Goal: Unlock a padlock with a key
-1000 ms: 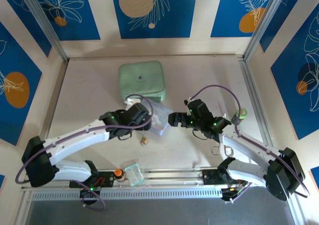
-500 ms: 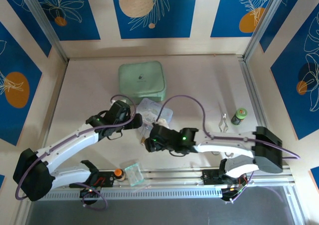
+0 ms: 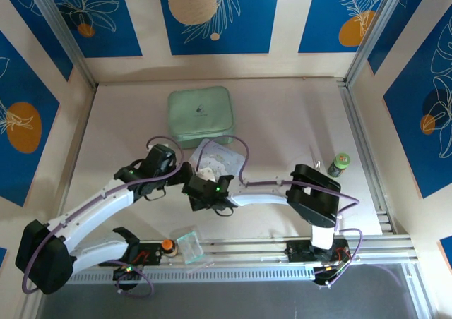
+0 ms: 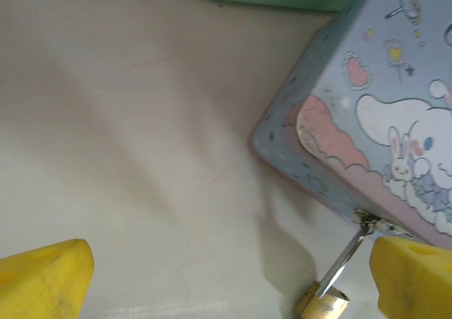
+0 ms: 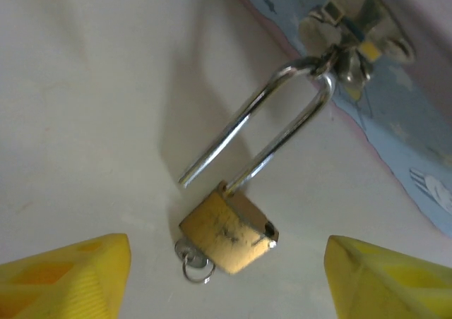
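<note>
You find the padlock (image 5: 229,231) open: one shackle leg free, the other hooked in the tin's (image 5: 417,142) clasp, key (image 5: 192,257) in its base. Right claw (image 5: 227,262) and left claw (image 4: 232,252) are spread, empty. Unlocking looks done.

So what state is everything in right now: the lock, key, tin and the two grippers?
cartoon tin: lid looks shut.
padlock: unlocked, shackle popped open, hooked through the tin's latch.
key: sitting in the keyhole.
left gripper: open, empty.
right gripper: open, empty.
</note>
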